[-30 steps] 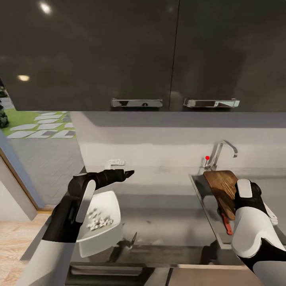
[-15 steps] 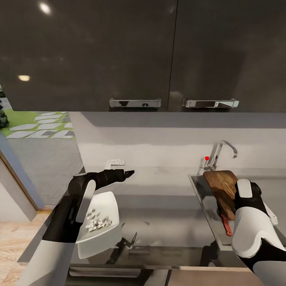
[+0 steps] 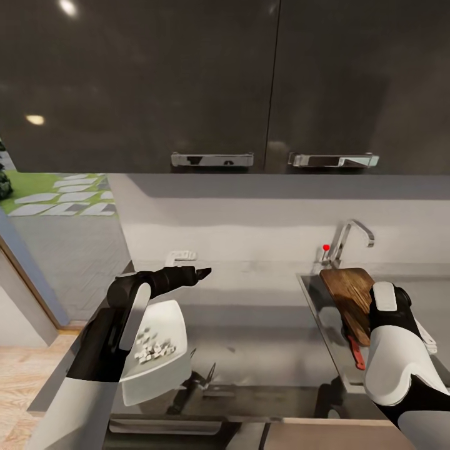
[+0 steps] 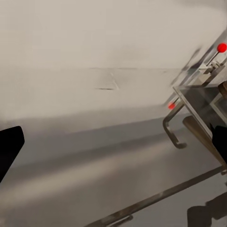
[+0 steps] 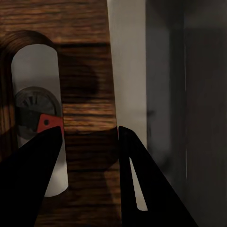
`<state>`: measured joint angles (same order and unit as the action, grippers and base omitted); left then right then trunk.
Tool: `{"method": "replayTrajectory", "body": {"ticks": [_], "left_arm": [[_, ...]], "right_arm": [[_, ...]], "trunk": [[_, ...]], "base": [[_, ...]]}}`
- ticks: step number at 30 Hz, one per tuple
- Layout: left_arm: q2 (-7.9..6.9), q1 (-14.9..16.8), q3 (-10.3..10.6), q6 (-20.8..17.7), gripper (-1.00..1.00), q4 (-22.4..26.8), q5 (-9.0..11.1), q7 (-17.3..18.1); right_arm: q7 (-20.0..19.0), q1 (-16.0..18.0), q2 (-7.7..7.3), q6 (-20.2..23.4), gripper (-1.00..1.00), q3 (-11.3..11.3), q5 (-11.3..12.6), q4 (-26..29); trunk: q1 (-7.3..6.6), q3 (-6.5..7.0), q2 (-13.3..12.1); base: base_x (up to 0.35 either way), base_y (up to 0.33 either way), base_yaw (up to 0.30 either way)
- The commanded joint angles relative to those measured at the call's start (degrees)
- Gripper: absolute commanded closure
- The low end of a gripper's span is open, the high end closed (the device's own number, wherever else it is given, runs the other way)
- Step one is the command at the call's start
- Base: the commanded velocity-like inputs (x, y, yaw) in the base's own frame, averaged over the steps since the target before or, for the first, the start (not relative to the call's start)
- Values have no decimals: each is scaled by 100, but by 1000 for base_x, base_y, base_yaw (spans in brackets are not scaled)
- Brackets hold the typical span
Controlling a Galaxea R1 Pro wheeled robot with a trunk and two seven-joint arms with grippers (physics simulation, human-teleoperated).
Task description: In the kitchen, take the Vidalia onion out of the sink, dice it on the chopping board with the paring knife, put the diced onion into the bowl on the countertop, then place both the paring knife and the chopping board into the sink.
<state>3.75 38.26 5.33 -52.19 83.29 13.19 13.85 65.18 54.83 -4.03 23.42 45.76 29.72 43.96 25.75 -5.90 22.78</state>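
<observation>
**Board's nearly in the sink, and it looks like a stiff, slick piece to let go of**

Starting on the left: the bowl (image 3: 159,350) sits on the countertop (image 3: 262,340) with the white diced onion (image 3: 153,351) already in it. The left gripper (image 3: 201,274) hangs above it, pointing at the backsplash, fingers spread wide open and holding nothing.

Over to the right, the chopping board (image 3: 350,299) leans tilted in the sink (image 3: 319,312), just in front of the tap (image 3: 351,240). The paring knife (image 3: 356,356) peeks out below it, red handle showing. The right gripper (image 5: 87,137) is at the board's handle slot end; its fingers (image 5: 137,179) straddle the wood by the slot, though I can't tell if they're actually pinching it.

My guess: the board is rigid, moderately heavy, smooth-faced. The strip beside the slot is the sensible grab spot, but a thin-edge pinch could let it pivot or slide against steel.
</observation>
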Motion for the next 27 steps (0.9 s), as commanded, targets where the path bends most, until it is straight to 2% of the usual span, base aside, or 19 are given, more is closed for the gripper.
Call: {"method": "replayTrajectory", "body": {"ticks": [1, 27], "left_arm": [[3, 6, -5, -28, -100, 3, -9, 22], [3, 6, -5, -28, -100, 3, -9, 22]], "right_arm": [[22, 7, -1, 49, 100, 3, 17, 8], [21, 9, -1, 47, 100, 3, 17, 7]], "trunk": [[4, -20, 14], [4, -210, 14]], "base": [[0, 0, 0], [0, 0, 0]]}}
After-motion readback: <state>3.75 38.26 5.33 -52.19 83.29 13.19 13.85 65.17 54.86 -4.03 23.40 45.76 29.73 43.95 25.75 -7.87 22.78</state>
